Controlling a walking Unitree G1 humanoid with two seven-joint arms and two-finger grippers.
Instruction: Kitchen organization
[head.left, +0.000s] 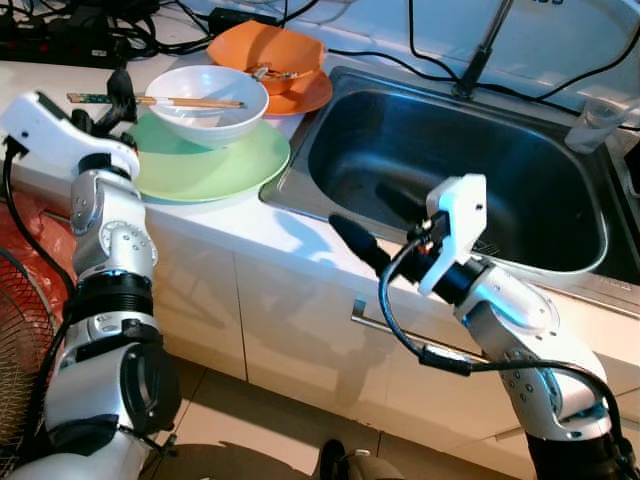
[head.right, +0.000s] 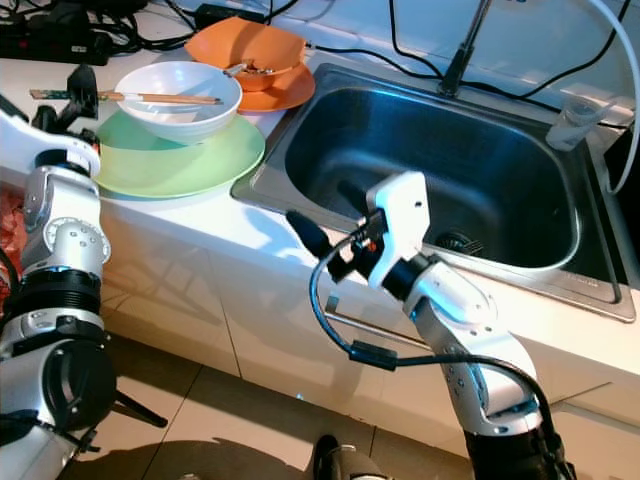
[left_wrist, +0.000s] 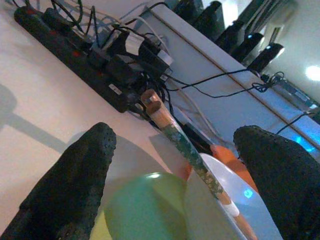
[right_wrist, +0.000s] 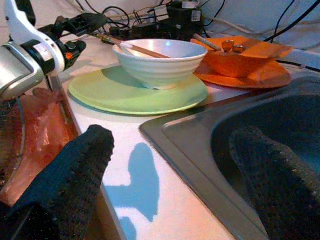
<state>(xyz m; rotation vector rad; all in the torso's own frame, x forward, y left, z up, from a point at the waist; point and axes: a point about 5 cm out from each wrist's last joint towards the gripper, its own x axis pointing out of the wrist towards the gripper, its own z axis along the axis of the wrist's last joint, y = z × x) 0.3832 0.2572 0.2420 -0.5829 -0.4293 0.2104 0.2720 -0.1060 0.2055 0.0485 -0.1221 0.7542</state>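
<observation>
Right gripper (head.left: 375, 225) hovers nearest the camera, over the front lip of the sink (head.left: 560, 270), fingers spread wide, nothing between them; its wrist view looks along the counter (right_wrist: 165, 200) toward the dishes. Sink basin holds no dishes; drain visible at the bottom. Left of the sink, on the counter: green plate (head.left: 215, 165) lying flat, white bowl (head.left: 208, 103) sitting on it, chopsticks (head.left: 190, 102) laid across the bowl's rim with their ends overhanging on the robot's left. Left gripper (head.left: 112, 98) is at those overhanging ends, at the far-left edge of the plate; in the left wrist view the two fingers (left_wrist: 75, 175) stand well apart with the chopstick tip running between them, not yet pinched. Judgement: jaws open, grasp of the chopsticks being lined up. Behind the white bowl: orange bowl (head.left: 265, 50) on an orange plate (head.left: 305, 95), some utensil inside, kind unclear. Farthest back: black power strip (left_wrist: 75, 55) and tangled cables along the wall. Progress: early; every dish sits stacked on the counter, nothing sorted or moved to the sink.
</observation>
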